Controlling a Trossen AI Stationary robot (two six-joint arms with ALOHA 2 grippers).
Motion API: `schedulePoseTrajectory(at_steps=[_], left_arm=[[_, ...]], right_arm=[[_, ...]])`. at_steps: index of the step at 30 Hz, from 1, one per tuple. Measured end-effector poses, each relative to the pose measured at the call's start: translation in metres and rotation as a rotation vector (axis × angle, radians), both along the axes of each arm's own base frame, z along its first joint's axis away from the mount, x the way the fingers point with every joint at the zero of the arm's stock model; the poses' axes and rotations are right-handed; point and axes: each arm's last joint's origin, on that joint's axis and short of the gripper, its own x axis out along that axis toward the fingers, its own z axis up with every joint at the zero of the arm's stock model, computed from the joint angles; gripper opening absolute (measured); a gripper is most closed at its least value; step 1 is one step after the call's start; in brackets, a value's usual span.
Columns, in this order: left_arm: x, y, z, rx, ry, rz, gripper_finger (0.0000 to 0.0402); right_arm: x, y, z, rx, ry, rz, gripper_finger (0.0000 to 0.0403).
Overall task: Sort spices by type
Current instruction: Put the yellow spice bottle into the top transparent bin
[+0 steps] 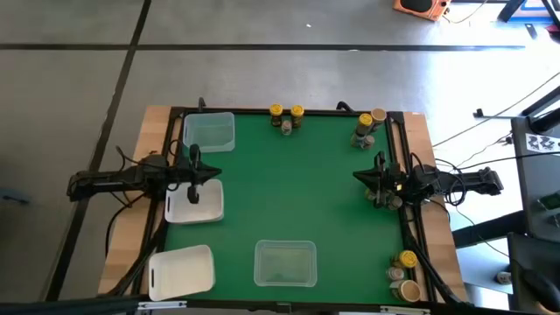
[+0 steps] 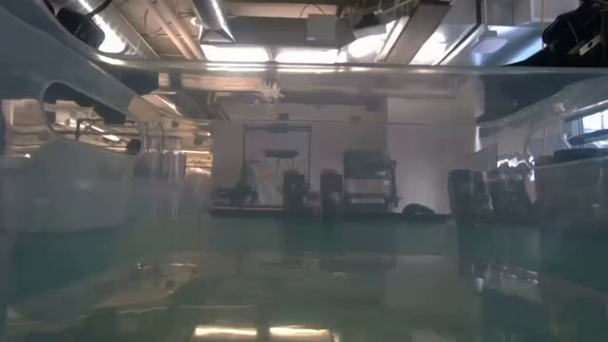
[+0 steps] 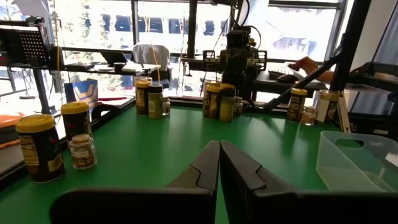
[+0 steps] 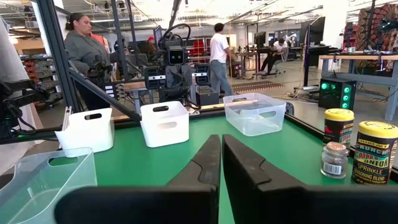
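The spices are small jars standing upright on the green mat in groups. Two yellow-lidded jars [image 1: 286, 112] stand at the far edge, a group [image 1: 369, 122] at the far right corner, and another [image 1: 404, 273] at the near right corner. My left gripper [image 1: 210, 173] is shut and empty at the mat's left side, above a white tray [image 1: 194, 208]. My right gripper [image 1: 357, 177] is shut and empty at the right side, with a jar [image 1: 382, 198] close beside its arm. The shut fingers show in the left wrist view [image 3: 219, 155] and the right wrist view [image 4: 221, 154].
A clear tray [image 1: 210, 131] sits at the far left, a white tray [image 1: 182, 269] at the near left and a clear tray [image 1: 285, 263] at the near centre. The mat's middle [image 1: 297, 188] is bare. People [image 4: 81, 50] stand in the room beyond the table.
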Motion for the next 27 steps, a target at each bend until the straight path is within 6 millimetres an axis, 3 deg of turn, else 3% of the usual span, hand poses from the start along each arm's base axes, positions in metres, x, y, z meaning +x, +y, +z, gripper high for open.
schedulePoseTrajectory(at_steps=[18,27], left_arm=[[0.0,0.0,-0.0001,0.0,0.0,0.0,0.001],[-0.0001,0.0007,0.0004,0.139,0.019,0.028,0.001]], right_arm=[[0.0,0.0,0.0,0.0,0.0,0.0,0.0019],[0.0,0.0,0.0001,0.0,0.0,0.0,0.0019]])
